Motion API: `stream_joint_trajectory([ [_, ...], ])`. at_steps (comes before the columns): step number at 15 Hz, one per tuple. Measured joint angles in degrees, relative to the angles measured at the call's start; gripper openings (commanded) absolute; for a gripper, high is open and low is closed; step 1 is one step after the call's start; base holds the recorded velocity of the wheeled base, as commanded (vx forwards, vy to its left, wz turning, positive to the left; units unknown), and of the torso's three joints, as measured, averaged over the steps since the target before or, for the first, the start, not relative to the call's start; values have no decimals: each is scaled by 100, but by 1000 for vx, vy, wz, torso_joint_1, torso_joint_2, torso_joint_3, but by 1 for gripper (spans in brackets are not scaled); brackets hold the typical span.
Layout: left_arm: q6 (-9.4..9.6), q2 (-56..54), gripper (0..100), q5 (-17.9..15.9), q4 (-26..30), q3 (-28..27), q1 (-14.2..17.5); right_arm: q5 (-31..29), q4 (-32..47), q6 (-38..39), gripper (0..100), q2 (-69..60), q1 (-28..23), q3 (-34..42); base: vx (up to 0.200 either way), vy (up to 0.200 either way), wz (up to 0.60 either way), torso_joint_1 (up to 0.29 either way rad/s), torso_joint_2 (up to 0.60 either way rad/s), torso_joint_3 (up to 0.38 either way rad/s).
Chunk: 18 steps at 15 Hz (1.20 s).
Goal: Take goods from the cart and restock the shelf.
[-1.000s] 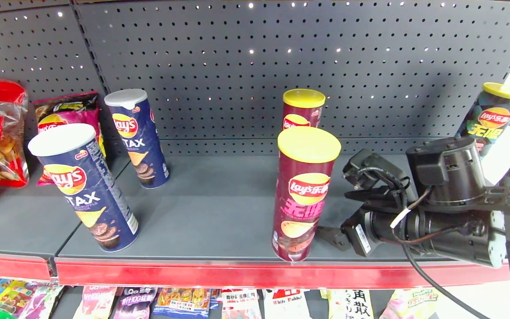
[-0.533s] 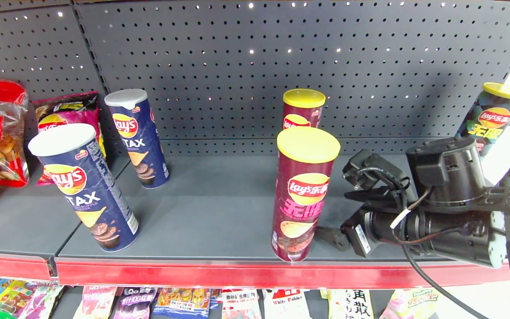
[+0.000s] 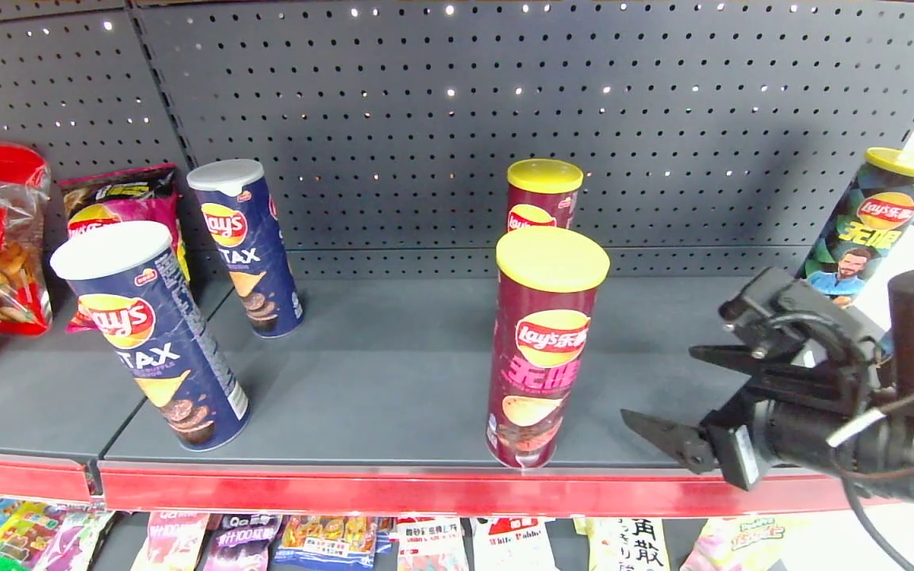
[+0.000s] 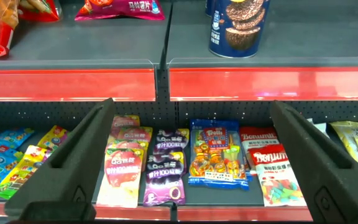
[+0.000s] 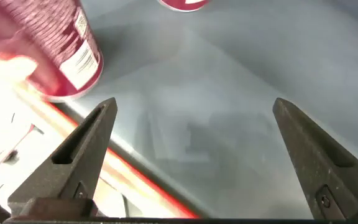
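Grey shelf (image 3: 393,381) carries the maroon chip can (image 3: 544,349) upright at its red front edge; right of that can, apart from it, my right gripper (image 3: 658,381) gapes wide; my left gripper (image 4: 191,104) is spread wide too

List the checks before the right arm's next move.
1. The right claw is open and empty: ok.
2. The right claw is clear of the front maroon can: ok.
3. The front maroon can is upright on the shelf: ok.
4. Its base is back from the red lip: not ok, it stands at the edge.
5. The left claw is open and empty: ok.
6. The cart has goods left: cannot tell.
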Motion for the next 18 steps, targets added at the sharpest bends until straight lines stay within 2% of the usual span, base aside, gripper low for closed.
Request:
stream_joint_trajectory([
  [5,1,16,100,-45,9,0,-2,-224,62,-211,100,-1929,62,667,0,0,0,0,0,0],
  [7,1,16,100,-45,9,0,-2,-317,257,-255,100,-2849,-98,957,0,0,0,0,0,0],
  [10,4,22,100,-45,9,0,-6,-377,1531,-215,100,-4348,-1092,1215,0,0,0,0,0,0],
  [14,1,30,100,-45,9,0,-11,-389,4063,191,100,-6164,-3280,1348,0,0,0,0,0,0],
  [15,0,35,100,-45,9,0,-11,-300,4252,257,100,-6483,-3657,1379,0,0,0,0,0,0],
  [16,4,38,100,-45,9,0,-13,-77,4203,289,100,-6730,-3801,1492,0,0,0,0,0,0],
  [17,1,38,100,-45,9,0,-17,215,3979,308,100,-6964,-3775,1742,0,0,0,0,0,0],
  [18,1,38,100,-48,9,0,-17,507,3393,369,100,-7177,-3716,2104,0,0,0,0,0,0],
])
